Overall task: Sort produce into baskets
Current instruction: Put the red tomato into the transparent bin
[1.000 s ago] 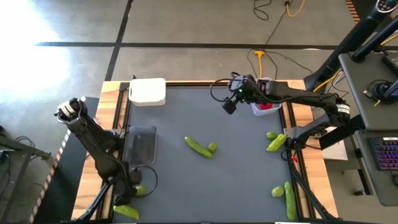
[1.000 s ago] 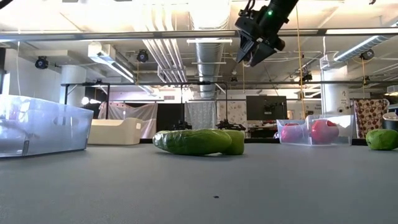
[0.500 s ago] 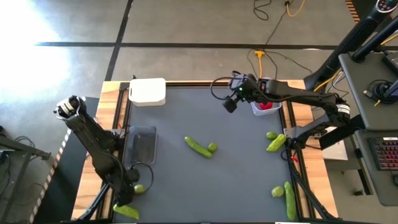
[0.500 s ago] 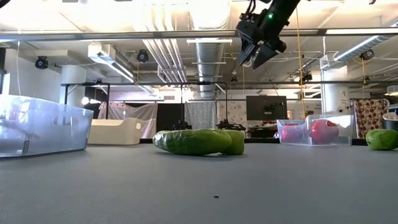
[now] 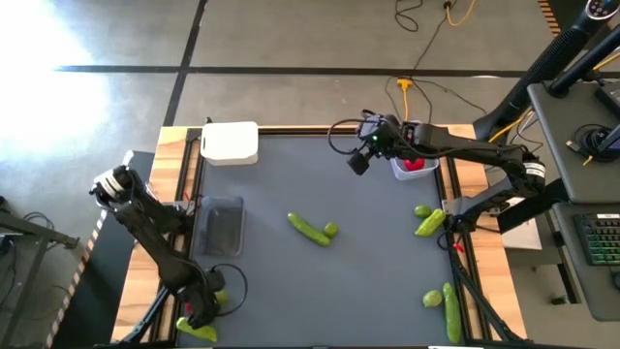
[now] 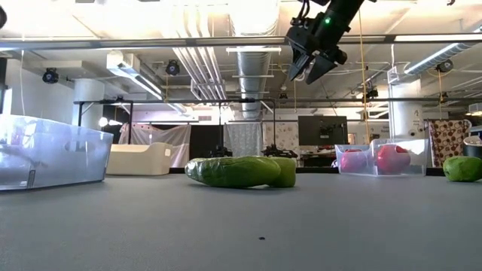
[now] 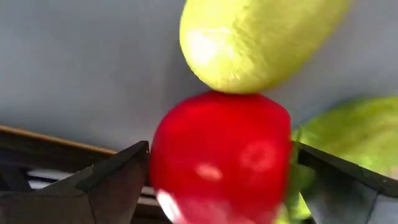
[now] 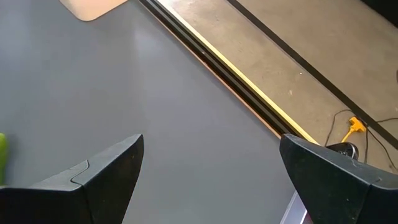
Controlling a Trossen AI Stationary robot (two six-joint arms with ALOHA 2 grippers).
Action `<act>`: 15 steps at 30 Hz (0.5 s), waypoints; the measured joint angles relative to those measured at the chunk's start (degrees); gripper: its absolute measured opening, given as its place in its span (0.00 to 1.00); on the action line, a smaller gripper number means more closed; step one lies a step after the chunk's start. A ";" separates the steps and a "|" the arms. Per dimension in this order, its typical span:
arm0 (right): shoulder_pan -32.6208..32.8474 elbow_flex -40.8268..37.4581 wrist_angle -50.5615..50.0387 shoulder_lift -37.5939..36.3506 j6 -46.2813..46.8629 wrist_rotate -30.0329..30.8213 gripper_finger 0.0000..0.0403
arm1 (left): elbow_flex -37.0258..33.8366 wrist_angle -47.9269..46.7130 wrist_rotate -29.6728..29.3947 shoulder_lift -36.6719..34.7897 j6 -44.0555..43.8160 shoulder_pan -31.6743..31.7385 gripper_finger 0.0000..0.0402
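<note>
The left pincer (image 5: 201, 312) is down at the near left corner of the worktop (image 5: 320, 281), its fingers (image 7: 115, 180) spread wide on either side of a round red piece (image 7: 221, 155). In the left wrist view the red piece sits between them with a gap on at least one side, so whether it is gripped cannot be told. A yellow-green ball (image 7: 261, 40) touches the red piece, and a green pod (image 7: 348, 134) lies just beside it.

The right pincer (image 5: 358, 162) hangs in the air over the far part of the worktop, next to the clear tub (image 5: 414, 165), wide open and holding nothing. That tub has red pieces (image 6: 376, 159) in it.

The white tub (image 5: 231, 142) stands at the far left corner. The dark grey tray (image 5: 219, 225) lies along the left edge.

A green pod (image 5: 308, 229) and a small ball (image 5: 331, 230) lie touching in the middle of the worktop. Near the right edge sit another ball (image 5: 422, 210) and pod (image 5: 431, 223), and at the near right corner a third ball (image 5: 431, 300) beside a long pod (image 5: 451, 312).
</note>
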 joint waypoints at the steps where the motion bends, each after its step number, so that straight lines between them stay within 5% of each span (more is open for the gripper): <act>1: -0.09 0.00 0.00 0.00 0.00 0.00 0.91 | 0.00 -0.02 -0.02 0.76 0.29 -0.05 0.90; 7: -0.13 -0.02 -0.22 0.04 0.00 -0.03 0.91 | -0.09 -0.07 -0.15 4.04 2.05 -0.35 0.86; 15: -0.11 0.10 -0.37 0.04 -0.02 -0.23 0.91 | 5.93 -11.68 -7.33 2.42 2.75 -1.20 0.61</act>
